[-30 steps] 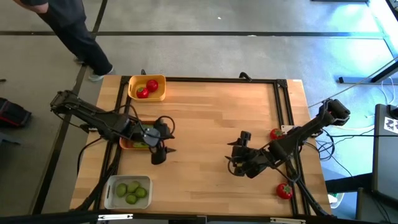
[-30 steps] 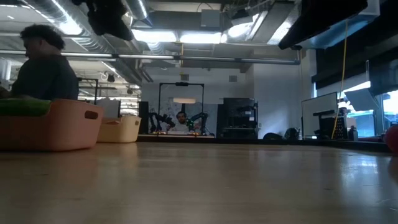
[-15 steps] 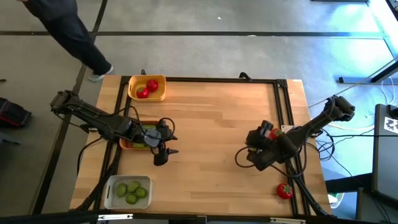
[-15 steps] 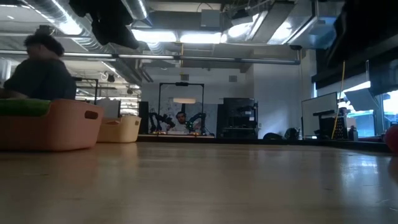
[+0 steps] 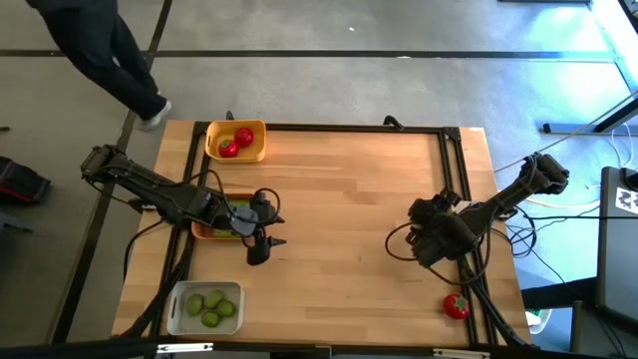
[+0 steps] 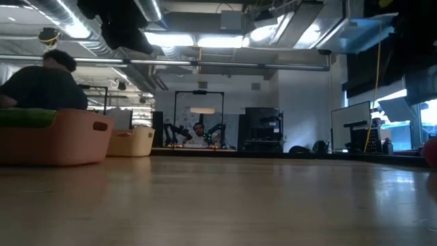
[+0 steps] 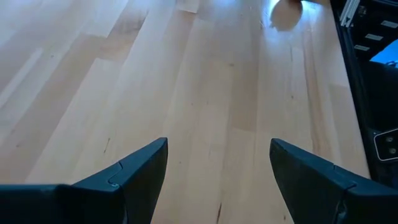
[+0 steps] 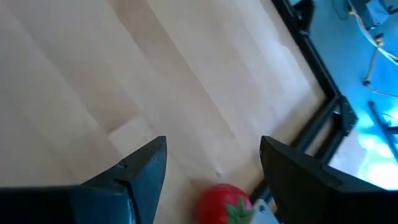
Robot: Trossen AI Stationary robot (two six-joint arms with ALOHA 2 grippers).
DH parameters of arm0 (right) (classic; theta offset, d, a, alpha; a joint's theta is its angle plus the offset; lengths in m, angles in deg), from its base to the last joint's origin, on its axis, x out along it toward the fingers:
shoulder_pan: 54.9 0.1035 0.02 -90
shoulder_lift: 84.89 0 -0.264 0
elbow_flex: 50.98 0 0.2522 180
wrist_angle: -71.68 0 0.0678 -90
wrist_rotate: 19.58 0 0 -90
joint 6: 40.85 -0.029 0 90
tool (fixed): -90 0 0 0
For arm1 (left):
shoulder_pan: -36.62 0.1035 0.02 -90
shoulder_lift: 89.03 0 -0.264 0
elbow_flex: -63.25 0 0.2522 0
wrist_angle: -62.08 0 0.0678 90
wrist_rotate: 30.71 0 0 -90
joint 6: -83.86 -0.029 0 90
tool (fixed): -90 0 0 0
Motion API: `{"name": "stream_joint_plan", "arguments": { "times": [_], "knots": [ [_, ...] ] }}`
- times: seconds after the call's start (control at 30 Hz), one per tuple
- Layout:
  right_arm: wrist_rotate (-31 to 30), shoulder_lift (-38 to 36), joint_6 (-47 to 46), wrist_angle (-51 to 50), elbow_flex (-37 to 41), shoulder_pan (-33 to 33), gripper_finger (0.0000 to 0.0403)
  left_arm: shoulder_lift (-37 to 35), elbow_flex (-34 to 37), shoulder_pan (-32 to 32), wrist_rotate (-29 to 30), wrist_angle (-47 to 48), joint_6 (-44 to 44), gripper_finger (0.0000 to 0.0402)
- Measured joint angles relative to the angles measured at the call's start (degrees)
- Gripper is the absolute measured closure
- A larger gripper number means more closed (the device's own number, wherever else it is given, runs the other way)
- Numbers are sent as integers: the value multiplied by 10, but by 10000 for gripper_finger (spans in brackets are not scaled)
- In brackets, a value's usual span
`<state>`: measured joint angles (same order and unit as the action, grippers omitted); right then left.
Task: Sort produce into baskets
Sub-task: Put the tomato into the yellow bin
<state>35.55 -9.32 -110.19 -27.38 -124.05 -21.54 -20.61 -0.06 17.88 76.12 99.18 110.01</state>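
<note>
In the high view, my left gripper (image 5: 261, 244) stands open above bare wood, just beside the orange basket (image 5: 206, 231) of green cucumbers. Its wrist view shows nothing between the fingers of my left gripper (image 7: 219, 146). My right gripper (image 5: 429, 221) hovers open near the table's right edge. In the right wrist view a red tomato (image 8: 225, 202) lies on the wood between the fingers of my right gripper (image 8: 213, 143), apart from both. A second tomato (image 5: 457, 304) rests near the right near corner. The yellow basket (image 5: 236, 140) holds red tomatoes and the white basket (image 5: 204, 307) holds limes.
A black frame rail (image 5: 454, 179) runs along the table's right side close to my right gripper. The middle of the wooden table (image 5: 339, 199) is bare. A person (image 5: 110, 50) walks on the floor beyond the far left corner.
My right gripper has swung from the middle of the table toward the right edge and a little toward the far edge, rolling and tipping as it went. It now stands over the tomato by the rail, still open. The person has walked on.
</note>
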Motion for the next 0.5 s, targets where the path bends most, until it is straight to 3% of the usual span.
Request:
{"name": "stream_joint_plan", "arguments": {
  "times": [0.27, 0.5],
  "knots": [
    [34, 0, 7, -33, 0, -50, 153, 0, 0, 0, 4, 0, -11, 124],
    [73, 0, 108, -34, 0, -139, 153, 0, 0, 0, 6, 0, -17, 124]
  ]
}}
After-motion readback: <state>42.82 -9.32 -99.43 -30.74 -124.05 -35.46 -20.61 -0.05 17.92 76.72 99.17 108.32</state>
